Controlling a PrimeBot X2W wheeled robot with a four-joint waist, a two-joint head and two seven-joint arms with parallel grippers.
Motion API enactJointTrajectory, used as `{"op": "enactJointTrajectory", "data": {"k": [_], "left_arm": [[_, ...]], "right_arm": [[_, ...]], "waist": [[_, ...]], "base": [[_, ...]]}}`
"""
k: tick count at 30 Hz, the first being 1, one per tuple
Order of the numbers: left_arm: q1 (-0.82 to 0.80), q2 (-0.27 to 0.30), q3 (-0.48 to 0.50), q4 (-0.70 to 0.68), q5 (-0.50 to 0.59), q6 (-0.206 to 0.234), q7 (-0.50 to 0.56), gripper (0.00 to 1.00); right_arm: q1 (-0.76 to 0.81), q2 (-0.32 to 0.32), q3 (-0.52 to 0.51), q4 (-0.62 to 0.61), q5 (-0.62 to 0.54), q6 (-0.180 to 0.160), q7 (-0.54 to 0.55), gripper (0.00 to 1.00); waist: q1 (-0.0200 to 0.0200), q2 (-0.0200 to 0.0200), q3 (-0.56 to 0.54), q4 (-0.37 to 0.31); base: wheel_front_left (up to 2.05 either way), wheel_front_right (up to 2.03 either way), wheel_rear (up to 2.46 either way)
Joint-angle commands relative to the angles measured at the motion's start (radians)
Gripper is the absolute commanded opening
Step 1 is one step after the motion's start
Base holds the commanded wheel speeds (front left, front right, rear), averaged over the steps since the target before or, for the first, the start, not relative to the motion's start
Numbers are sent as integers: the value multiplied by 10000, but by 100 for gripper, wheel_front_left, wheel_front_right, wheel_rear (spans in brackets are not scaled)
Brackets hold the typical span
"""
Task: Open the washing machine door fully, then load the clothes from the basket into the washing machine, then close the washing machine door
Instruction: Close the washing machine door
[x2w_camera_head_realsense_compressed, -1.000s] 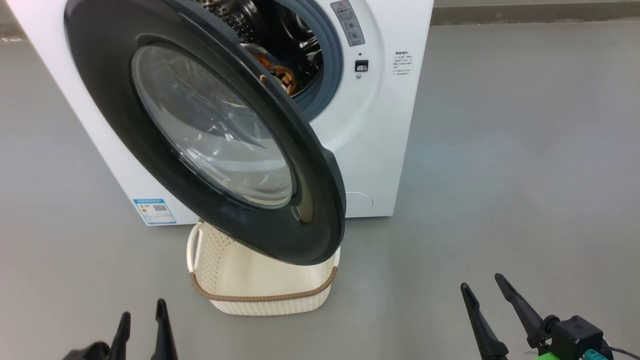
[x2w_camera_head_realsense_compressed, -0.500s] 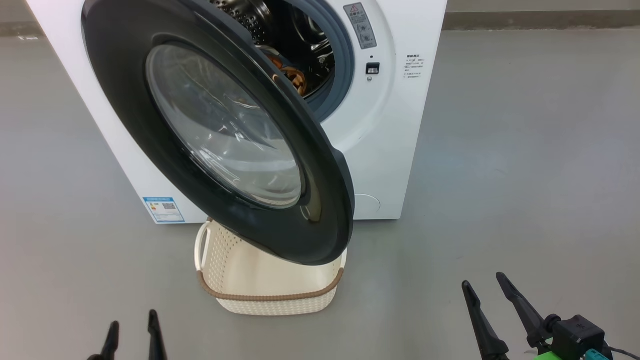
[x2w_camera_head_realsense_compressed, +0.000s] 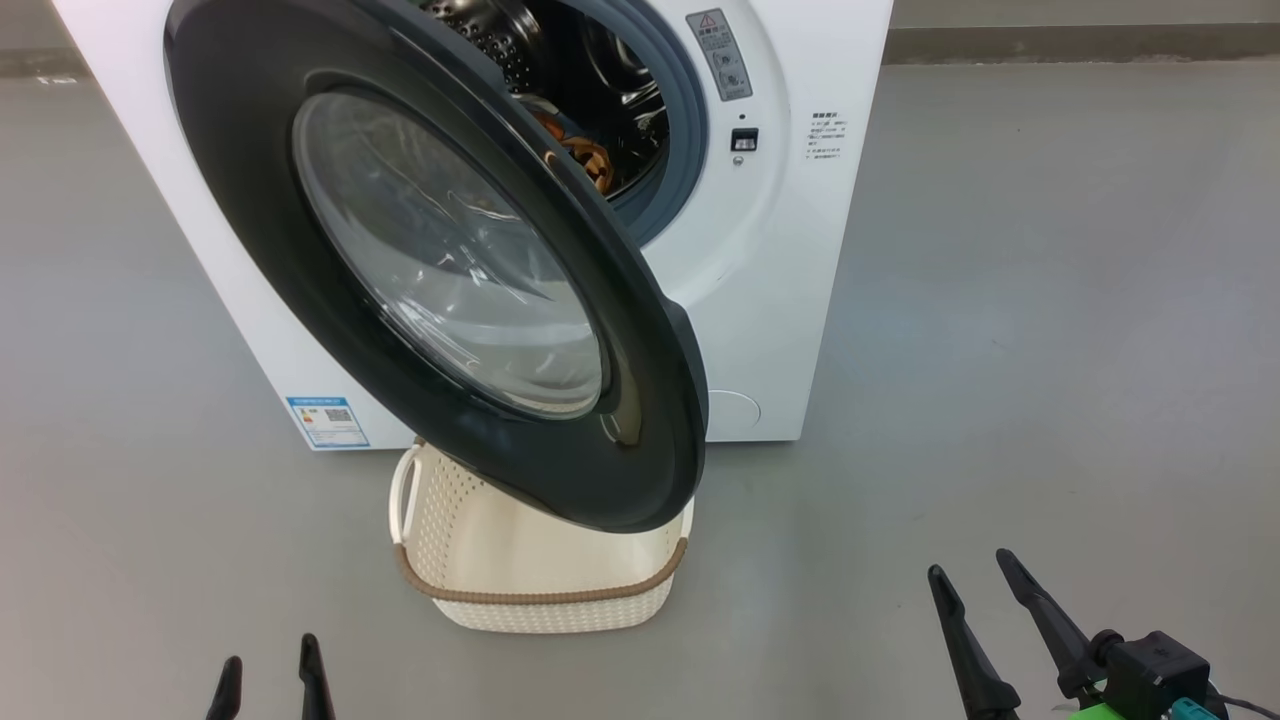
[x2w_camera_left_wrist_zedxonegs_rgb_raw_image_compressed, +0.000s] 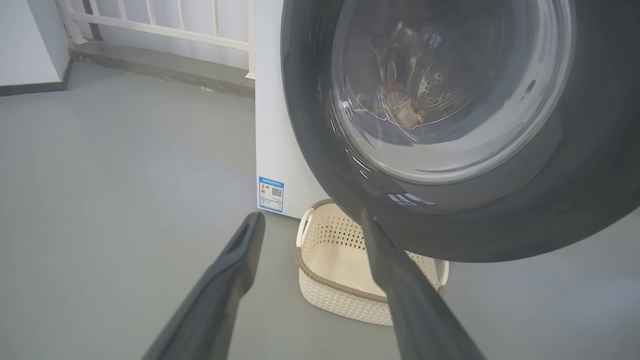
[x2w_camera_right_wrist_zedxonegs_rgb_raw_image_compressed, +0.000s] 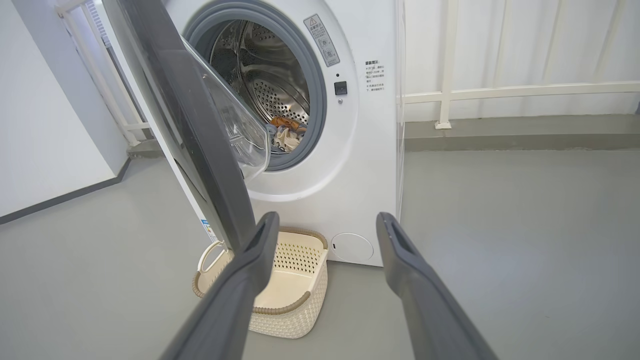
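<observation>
The white washing machine (x2w_camera_head_realsense_compressed: 790, 250) (x2w_camera_right_wrist_zedxonegs_rgb_raw_image_compressed: 370, 165) stands ahead with its black round door (x2w_camera_head_realsense_compressed: 440, 260) (x2w_camera_left_wrist_zedxonegs_rgb_raw_image_compressed: 450, 130) (x2w_camera_right_wrist_zedxonegs_rgb_raw_image_compressed: 195, 125) swung partly open, glass bowl facing me. Orange and cream clothes (x2w_camera_head_realsense_compressed: 585, 160) (x2w_camera_right_wrist_zedxonegs_rgb_raw_image_compressed: 285, 132) lie inside the steel drum (x2w_camera_right_wrist_zedxonegs_rgb_raw_image_compressed: 260, 70). The cream basket (x2w_camera_head_realsense_compressed: 540, 560) (x2w_camera_left_wrist_zedxonegs_rgb_raw_image_compressed: 350, 270) (x2w_camera_right_wrist_zedxonegs_rgb_raw_image_compressed: 280, 280) sits on the floor under the door, and what shows of its inside is bare. My left gripper (x2w_camera_head_realsense_compressed: 268, 675) (x2w_camera_left_wrist_zedxonegs_rgb_raw_image_compressed: 312, 216) is open at the lower left, well short of the door. Low at the right, my right gripper (x2w_camera_head_realsense_compressed: 968, 568) (x2w_camera_right_wrist_zedxonegs_rgb_raw_image_compressed: 327, 216) also stands open, holding nothing.
Grey floor (x2w_camera_head_realsense_compressed: 1050, 350) spreads to the right and left of the machine. A white railing (x2w_camera_right_wrist_zedxonegs_rgb_raw_image_compressed: 500, 92) and a low kerb (x2w_camera_right_wrist_zedxonegs_rgb_raw_image_compressed: 525, 132) run behind. A blue label sticker (x2w_camera_head_realsense_compressed: 327, 421) marks the machine's lower front.
The left gripper has moved slightly, toward the bottom edge of the head view. The head view shifted a little a second ago. Door, basket and right gripper stay put.
</observation>
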Motion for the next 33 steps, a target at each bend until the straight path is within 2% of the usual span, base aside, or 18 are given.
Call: {"op": "enactJointTrajectory", "data": {"k": [1,8,9,10,33], "left_arm": [[-111,39,278,-290,-62,47,-93,100],[-124,38,328,-278,-98,42,-93,100],[-125,38,332,-278,-104,41,-93,100],[-126,38,334,-277,-112,40,-93,100],[-116,38,261,-390,-222,170,-93,100]], "right_arm": [[-403,-191,173,-168,-85,16,-48,100],[-501,-200,4,-170,-120,16,-48,100],[-513,-175,-48,-217,-103,16,-48,31],[-513,-154,-96,-245,-95,16,-48,0],[-586,-94,-362,-441,-88,16,-48,0]], "waist": [[0,0,5,20],[0,0,16,86],[0,0,18,94],[0,0,18,100],[0,0,108,147]], "base": [[0,0,0],[0,0,0],[0,0,0],[0,0,0],[0,0,0]]}}
